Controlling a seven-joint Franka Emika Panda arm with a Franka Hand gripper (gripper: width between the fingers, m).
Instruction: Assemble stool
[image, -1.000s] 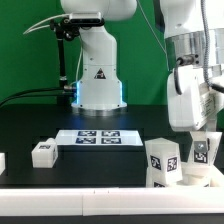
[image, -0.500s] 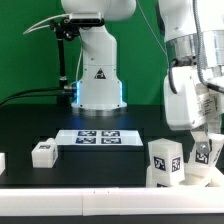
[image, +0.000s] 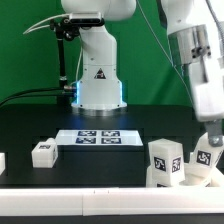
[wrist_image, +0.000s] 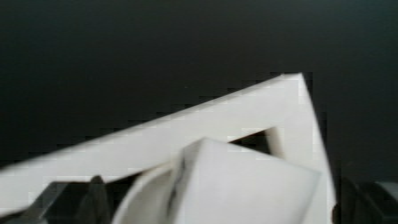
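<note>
at the exterior view's right, low against the front edge of the table (image: 30, 128), you have two of the stool's legs standing on the seat (image: 186, 181), of which only a thin white edge shows beneath them. the claw (image: 207, 133) still straddles the top of the leg (image: 205, 158) nearer that side. in the wrist view its dark fingers (wrist_image: 75, 198) stand wide apart, with the white block of that leg (wrist_image: 231, 180) between them and a dark gap on each side, so it looks fully spread and has hold of nothing. the second leg (image: 166, 161) stands just beside the first, and the third leg (image: 42, 152) lies loose well apart, near the marker board (image: 100, 137). your main risk is that you cannot tell from these views whether the leg under the claw is seated home in its socket. if it only rests there, a fingertip brushing its top as the arm pulls away could tip it against its neighbour or off the seat. a sideways exit would be worse than a straight lift, since the fingers are barely clear of the leg. compared with a second ago, the claw has opened but its fingertips are still around the leg's top. the arm has risen and swung toward the exterior view's right, and the leg's tag now shows whole. the leg seems to sit a touch lower, though you should not lean on that. the second leg, the third leg and the marker board have not moved.
</note>
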